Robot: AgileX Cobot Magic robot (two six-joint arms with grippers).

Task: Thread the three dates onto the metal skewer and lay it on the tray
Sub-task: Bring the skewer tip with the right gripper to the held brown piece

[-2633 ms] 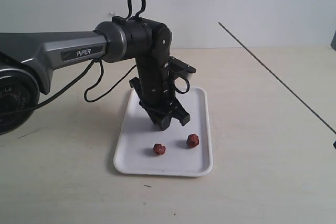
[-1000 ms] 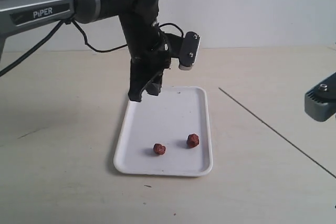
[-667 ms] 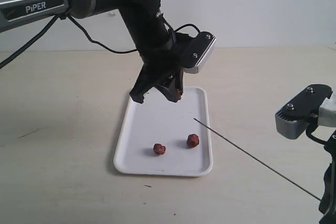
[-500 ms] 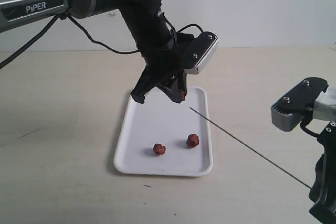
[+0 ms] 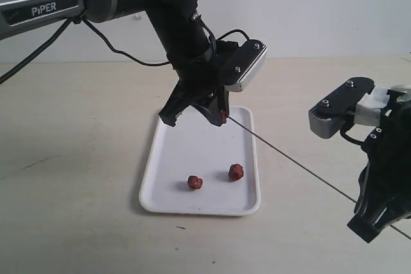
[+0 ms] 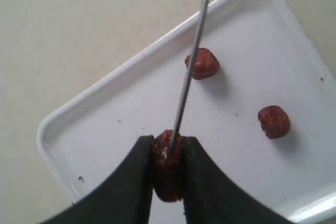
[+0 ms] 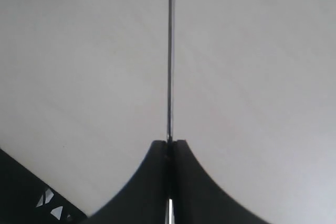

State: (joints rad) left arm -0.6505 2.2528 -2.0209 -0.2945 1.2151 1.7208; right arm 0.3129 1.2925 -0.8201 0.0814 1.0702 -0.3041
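Although the exterior view gives only a reddish speck where the thin grey metal skewer [image 5: 289, 158] meets the left gripper [image 6: 168, 150], the left wrist view shows its black fingers [image 6: 134, 182] clamped on one wrinkled reddish-brown date [image 6: 167, 174]. The rod's tip touches that date above the flat white plastic tray [image 6: 115, 114], where two more dates [image 6: 202, 63] [image 6: 274, 121] lie apart. The right wrist view shows the right gripper [image 7: 169, 148] pinched tight on the skewer.
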